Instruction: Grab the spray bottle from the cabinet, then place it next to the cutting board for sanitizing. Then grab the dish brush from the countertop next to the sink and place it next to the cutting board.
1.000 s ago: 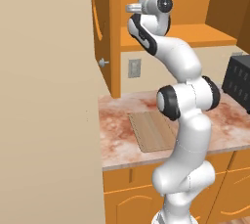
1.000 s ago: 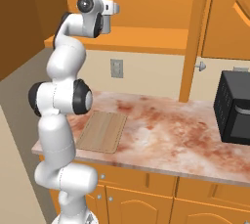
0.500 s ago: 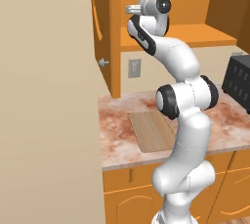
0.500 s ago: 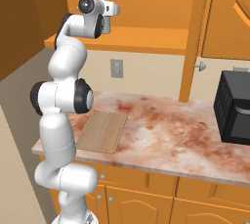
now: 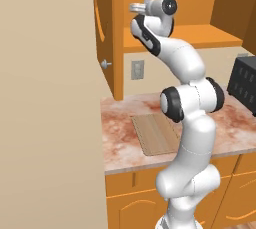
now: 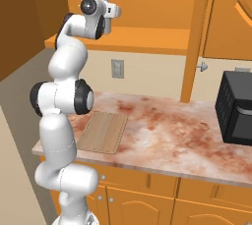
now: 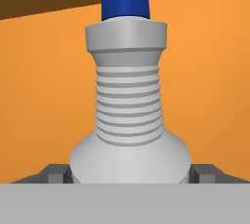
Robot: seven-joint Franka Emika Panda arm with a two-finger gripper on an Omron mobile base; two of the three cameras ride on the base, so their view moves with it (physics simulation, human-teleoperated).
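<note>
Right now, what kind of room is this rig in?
A simulated kitchen: a marbled countertop over orange base cupboards, a wooden cutting board on it, and an open wall cabinet above.

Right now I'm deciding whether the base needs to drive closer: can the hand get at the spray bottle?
Probably yes: the hand already straddles the spray bottle in the cabinet, fingers at either side, nothing between.

A kitchen: orange cabinet (image 6: 147,3), marbled countertop (image 6: 167,135), cutting board (image 6: 102,131), black oven (image 6: 237,107).
</note>
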